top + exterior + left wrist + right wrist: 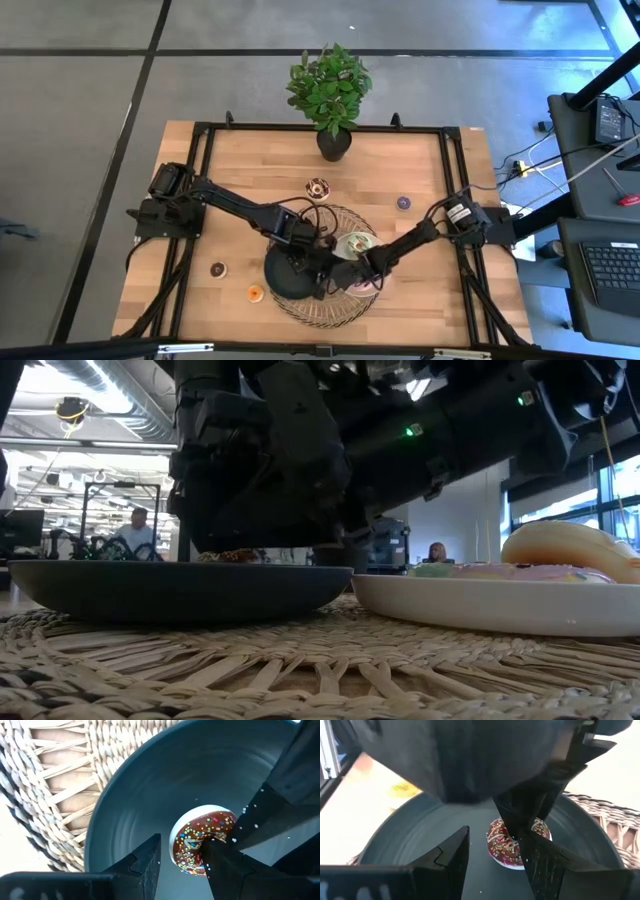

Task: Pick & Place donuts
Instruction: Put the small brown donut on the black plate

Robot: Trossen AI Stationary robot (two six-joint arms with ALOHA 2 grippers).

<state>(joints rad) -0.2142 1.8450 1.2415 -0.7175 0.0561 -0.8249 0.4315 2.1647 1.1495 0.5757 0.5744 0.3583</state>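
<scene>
Your left pincer [182, 857] hangs released around the chocolate donut [200, 840] on the black plate [145, 795]; your right pincer [492, 852] gapes beside it.

Open lab: ceiling ducts [100, 405], workstations [60, 545].

dark plate [180, 588] beside white plate [490, 605] on woven mat [300, 670]
</scene>
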